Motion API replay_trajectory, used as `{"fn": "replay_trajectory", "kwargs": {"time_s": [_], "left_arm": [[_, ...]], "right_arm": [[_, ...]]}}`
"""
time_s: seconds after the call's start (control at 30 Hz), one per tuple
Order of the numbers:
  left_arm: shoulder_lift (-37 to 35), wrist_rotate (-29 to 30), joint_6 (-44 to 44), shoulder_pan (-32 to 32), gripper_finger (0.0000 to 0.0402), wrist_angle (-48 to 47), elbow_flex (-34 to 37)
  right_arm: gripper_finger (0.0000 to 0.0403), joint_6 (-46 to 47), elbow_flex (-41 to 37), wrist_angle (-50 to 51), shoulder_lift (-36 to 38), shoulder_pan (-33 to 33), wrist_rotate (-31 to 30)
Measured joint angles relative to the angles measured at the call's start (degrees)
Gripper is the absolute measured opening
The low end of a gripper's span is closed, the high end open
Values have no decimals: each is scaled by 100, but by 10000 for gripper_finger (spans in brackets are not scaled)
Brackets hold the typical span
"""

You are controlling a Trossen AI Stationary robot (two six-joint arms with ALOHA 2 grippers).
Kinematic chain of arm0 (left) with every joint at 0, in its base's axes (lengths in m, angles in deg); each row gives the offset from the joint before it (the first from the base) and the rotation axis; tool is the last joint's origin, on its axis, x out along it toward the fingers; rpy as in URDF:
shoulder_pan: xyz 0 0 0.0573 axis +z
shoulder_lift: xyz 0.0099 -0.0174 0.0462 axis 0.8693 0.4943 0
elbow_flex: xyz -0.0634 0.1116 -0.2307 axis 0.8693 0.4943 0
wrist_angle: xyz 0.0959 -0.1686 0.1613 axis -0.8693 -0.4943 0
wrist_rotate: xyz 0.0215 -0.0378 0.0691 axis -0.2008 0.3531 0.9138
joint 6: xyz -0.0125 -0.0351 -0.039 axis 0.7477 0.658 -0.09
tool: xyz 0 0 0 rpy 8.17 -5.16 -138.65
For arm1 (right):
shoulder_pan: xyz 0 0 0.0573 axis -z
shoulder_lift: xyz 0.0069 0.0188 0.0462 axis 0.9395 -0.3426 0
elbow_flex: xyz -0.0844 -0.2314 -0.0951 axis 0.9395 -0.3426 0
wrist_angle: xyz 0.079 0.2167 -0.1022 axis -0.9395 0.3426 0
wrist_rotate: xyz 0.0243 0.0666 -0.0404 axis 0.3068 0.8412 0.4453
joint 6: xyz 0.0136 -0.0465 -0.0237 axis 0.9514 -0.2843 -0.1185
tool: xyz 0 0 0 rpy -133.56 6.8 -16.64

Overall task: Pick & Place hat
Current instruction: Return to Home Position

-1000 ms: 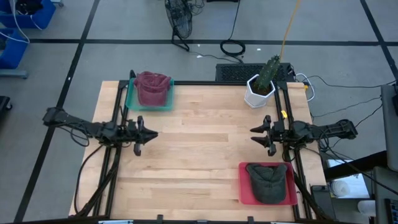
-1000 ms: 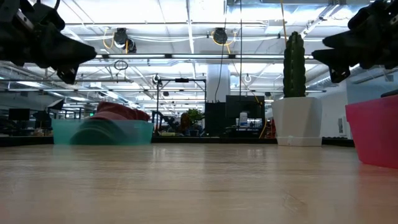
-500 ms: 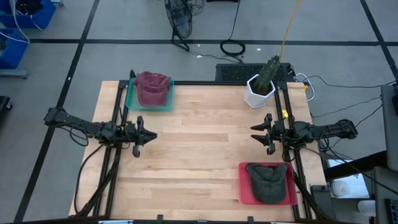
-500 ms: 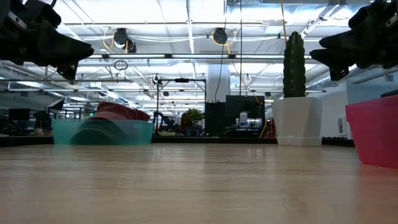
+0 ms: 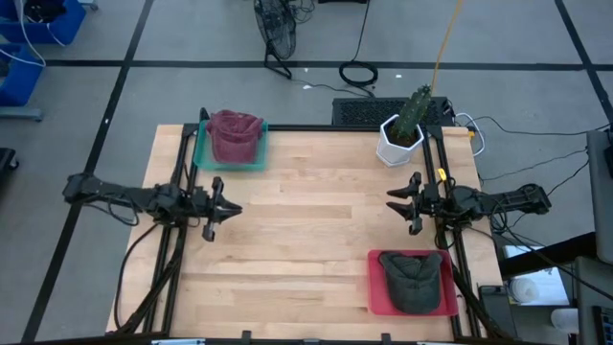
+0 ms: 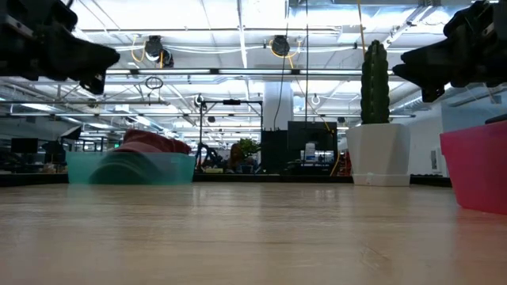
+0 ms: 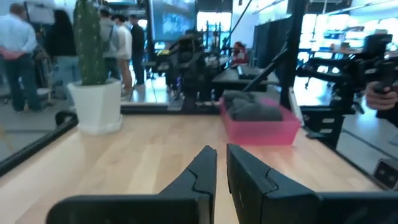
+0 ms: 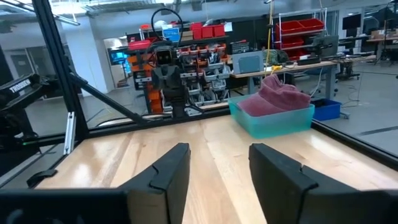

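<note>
A maroon hat (image 5: 233,134) lies in a teal tray (image 5: 203,153) at the table's far left; the right wrist view also shows the hat (image 8: 280,96). A dark grey hat (image 5: 414,280) lies in a pink tray (image 5: 375,287) at the near right, and the left wrist view shows this hat (image 7: 252,111) too. My left gripper (image 5: 235,208) hovers level above the table's left side, shut and holding nothing (image 7: 222,163). My right gripper (image 5: 391,203) hovers level above the right side, open, with nothing between its fingers (image 8: 219,155). Both point toward the table's middle.
A cactus in a white pot (image 5: 400,142) stands at the far right corner. Black frame rails (image 5: 177,240) run along the table's left and right sides. Bare wood (image 5: 306,220) lies between the two grippers. People (image 7: 18,50) stand in the room beyond the table.
My left gripper has rolled a little about the line it points along, without leaving its place. The hats and trays have not moved.
</note>
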Motion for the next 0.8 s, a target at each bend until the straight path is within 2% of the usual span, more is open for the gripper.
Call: {"fn": "replay_trajectory", "kwargs": {"time_s": [0.2, 0.43, 0.57, 0.8], "left_arm": [[0, -446, 385, 633, 42, -125, 2], [0, -474, 376, 783, 41, -260, 2], [0, -474, 374, 783, 9, -400, 2], [2, -483, 403, 783, 4, -548, 2]], "right_arm": [[110, 16, -2, 0, 0, 0, 11], [58, -54, -2, 26, 0, 0, 18], [11, -124, -4, 55, 0, 0, 5], [1, -109, -7, 92, 0, 0, -6]]}}
